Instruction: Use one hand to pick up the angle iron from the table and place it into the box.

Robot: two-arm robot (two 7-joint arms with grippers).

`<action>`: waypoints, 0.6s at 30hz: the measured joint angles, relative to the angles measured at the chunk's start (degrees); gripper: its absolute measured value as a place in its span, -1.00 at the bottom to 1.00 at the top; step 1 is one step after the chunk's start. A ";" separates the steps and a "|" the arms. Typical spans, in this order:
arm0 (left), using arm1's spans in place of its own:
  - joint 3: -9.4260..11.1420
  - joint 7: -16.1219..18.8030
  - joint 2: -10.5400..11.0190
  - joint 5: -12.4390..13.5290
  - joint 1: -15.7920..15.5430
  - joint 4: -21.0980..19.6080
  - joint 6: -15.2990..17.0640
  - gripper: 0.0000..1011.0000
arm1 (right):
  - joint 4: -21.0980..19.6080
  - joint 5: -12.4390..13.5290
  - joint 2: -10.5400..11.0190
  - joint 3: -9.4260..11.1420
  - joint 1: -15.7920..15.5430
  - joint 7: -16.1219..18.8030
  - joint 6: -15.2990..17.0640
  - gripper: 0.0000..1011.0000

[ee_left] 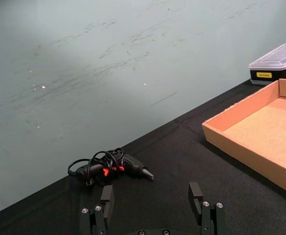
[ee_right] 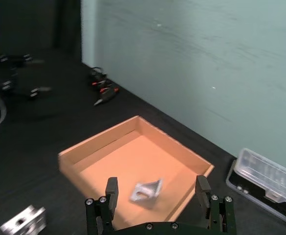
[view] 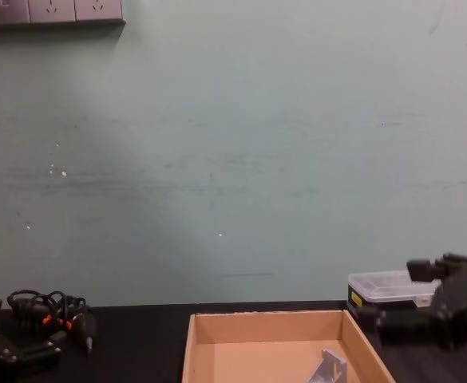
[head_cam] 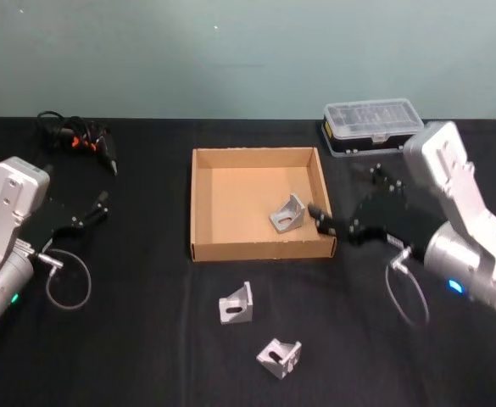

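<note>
Though black, table (head_cam: 146,356) against pale wall (head_cam: 248,51).

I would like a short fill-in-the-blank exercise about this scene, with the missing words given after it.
1. The box holds ___ angle iron.
2. ___ angle irons lie on the table in front of the box.
3. The right gripper, open, is at the box's ___ wall.
4. The left gripper is open and holds ___.
Missing words: one; two; right; nothing.
</note>
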 joint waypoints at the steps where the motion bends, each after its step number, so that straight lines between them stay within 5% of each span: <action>1: -0.01 0.00 0.00 0.00 0.00 0.00 0.00 0.98 | -1.09 -0.46 0.71 -0.17 -1.11 0.32 -0.52 0.98; 9: 0.00 0.00 0.00 0.00 0.00 0.00 0.00 0.98 | -6.81 0.06 3.70 0.05 -6.69 2.31 0.52 0.98; 18: 0.00 0.00 0.00 0.00 0.00 0.00 0.00 0.98 | -11.77 6.63 6.57 1.44 -10.37 5.05 10.11 0.98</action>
